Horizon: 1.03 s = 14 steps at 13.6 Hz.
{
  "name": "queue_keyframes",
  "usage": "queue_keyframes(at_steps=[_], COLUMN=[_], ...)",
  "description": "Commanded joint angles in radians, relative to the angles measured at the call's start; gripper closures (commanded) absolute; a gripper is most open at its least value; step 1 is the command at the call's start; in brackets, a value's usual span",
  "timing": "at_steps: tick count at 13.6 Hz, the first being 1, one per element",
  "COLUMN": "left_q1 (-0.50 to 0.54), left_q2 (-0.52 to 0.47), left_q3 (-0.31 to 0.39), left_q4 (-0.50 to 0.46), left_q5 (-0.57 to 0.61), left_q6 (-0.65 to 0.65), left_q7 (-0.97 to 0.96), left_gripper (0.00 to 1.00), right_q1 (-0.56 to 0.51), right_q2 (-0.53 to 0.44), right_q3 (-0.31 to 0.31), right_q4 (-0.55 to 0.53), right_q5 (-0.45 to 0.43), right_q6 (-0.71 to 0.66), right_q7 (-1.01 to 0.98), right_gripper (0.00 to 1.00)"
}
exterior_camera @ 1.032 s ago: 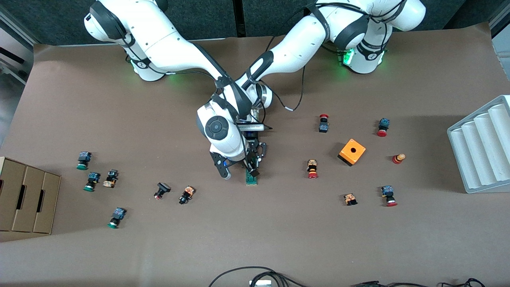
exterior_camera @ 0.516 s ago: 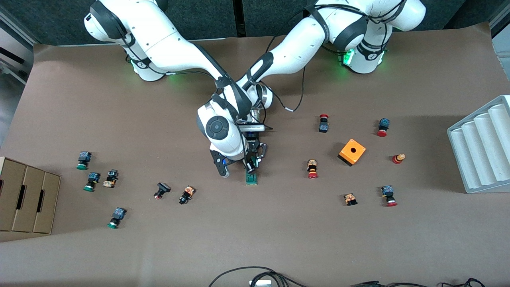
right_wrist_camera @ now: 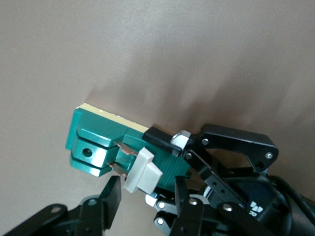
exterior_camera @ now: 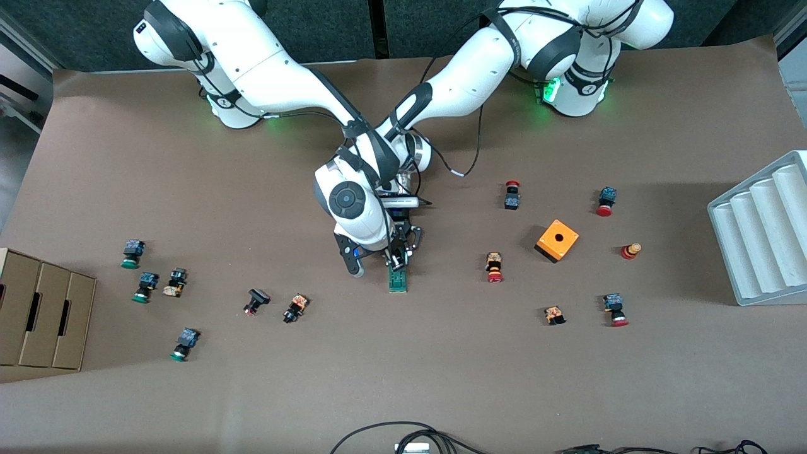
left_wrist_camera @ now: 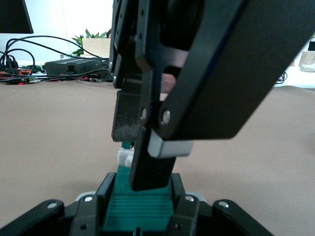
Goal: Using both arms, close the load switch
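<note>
One load switch (exterior_camera: 397, 280), a narrow dark-green block with a white sliding tab (right_wrist_camera: 141, 171), lies near the middle of the table (exterior_camera: 403, 378), and both arms meet over it. The left gripper (right_wrist_camera: 173, 147) has its fingers shut on the end of the block farther from the front camera, apparently to pin the body so that it cannot slide when the tab is pushed. The right gripper (left_wrist_camera: 147, 162) stands just above the block with its fingers partly drawn in at the white tab; whether they already press it cannot be told. Holding with one arm and working the tab with the other looks like the reason for this crowded stance, and the closing itself seems just begun. Small red- and green-capped push buttons (exterior_camera: 495, 267) lie scattered well apart on the brown paper-covered table, with an orange cube (exterior_camera: 557, 239) toward the left arm's end, a pale ribbed tray (exterior_camera: 763, 227) at that edge, and a cardboard box (exterior_camera: 44, 315) at the right arm's end. Cables (exterior_camera: 403, 435) trail along the table's near edge.
</note>
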Motion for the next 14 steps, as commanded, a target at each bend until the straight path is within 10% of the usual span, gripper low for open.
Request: queue_keyframes(at_steps=[1,14], left_q1=[-0.003,-0.003], left_q2=[0.009,0.01], left_q3=[-0.003,-0.003], left_q4=[0.014,0.011], left_q5=[0.004,0.004], left_q6=[-0.023,-0.029], left_q7=[-0.01,-0.011], left_gripper=[0.51,0.49], right_q1=[0.017,0.006], right_q2=[-0.026,-0.011], right_q3=[-0.011,-0.011], right_q4=[-0.045,-0.02], right_q5=[0.03,0.027], right_q6=[0.045,0.079], right_q7=[0.003,0.003], right_gripper=[0.5,0.66])
